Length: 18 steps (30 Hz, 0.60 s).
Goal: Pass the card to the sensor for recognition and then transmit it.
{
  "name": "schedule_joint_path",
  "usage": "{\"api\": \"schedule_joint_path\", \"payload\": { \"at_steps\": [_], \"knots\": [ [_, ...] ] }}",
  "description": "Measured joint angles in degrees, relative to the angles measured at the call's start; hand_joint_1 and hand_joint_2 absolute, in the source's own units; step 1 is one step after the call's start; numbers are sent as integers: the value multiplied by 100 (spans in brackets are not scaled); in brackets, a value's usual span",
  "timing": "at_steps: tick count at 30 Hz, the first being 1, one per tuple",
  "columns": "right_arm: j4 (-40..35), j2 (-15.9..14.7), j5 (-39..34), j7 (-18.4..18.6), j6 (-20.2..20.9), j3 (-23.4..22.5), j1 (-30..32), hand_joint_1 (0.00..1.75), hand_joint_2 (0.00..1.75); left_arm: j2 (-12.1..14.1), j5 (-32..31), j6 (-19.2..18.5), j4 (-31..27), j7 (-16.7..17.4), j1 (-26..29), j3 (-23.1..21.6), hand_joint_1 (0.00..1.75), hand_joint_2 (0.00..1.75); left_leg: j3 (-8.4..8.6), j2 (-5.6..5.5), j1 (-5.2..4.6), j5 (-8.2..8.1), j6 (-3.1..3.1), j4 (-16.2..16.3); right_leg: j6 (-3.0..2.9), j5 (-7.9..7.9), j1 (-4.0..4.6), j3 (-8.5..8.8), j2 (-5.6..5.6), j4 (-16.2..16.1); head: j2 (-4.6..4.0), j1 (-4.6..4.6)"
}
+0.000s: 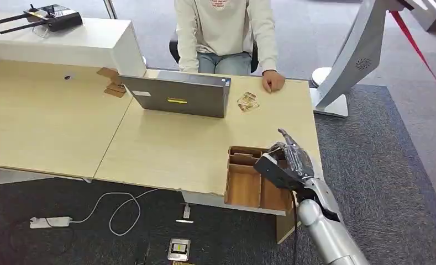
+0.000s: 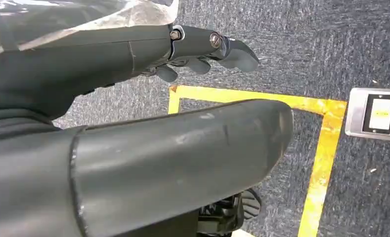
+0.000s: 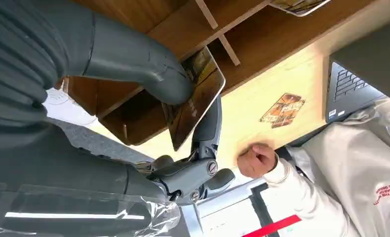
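Our right hand [image 3: 183, 123] pinches the card [image 3: 195, 96] over the wooden tray [image 1: 243, 187] on the surface [image 1: 171, 149] — the seated person's hand [image 1: 273, 81] lies ahead, beyond it. Our left hand [image 2: 202, 49] hangs loose, holding nothing.

An office or reception area is indicated. A light wooden desk [image 1: 166, 149] is set on grey carpet [image 1: 381, 138], with a laptop [image 1: 177, 95] at 12 o'clock and a seated person [image 1: 226, 33] behind it. A white counter [image 1: 66, 44] is seen at 10 o'clock, and yellow floor tape [image 2: 326, 148] is laid below.
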Motion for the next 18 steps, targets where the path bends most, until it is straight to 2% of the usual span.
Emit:
{"api": "schedule_joint_path", "payload": {
  "at_steps": [5, 7, 11, 18],
  "knots": [
    [35, 30, -33, -70, -262, -22, -33, 175, 175, 7, -76, 0, 0, -41, 0, 0, 0, 0, 0, 0, 0, 0, 0, 0, 0, 0, 0, 0, 0, 0, 0, 0],
    [31, 22, -104, -229, -339, -59, -131, 175, 175, 17, -170, -4, 0, -88, -1, 0, 0, 0, 0, 2, 0, 1, 0, 0, 0, 1, -1, -2, 0, 0, 0, -2],
    [22, -114, -277, -505, -276, -188, -623, 175, 175, 28, -262, -7, 0, -151, -1, 0, 0, 0, 1, 1, 0, 2, 1, 1, 0, 2, -2, -1, 0, 0, 0, 0],
    [-63, -258, -293, -492, -241, -369, -1298, 175, 175, 50, -428, -7, 0, -219, 2, 0, 0, 0, 1, 0, -1, 2, 1, 3, -1, 4, -2, -1, 0, 0, 0, -2]
  ]
}}
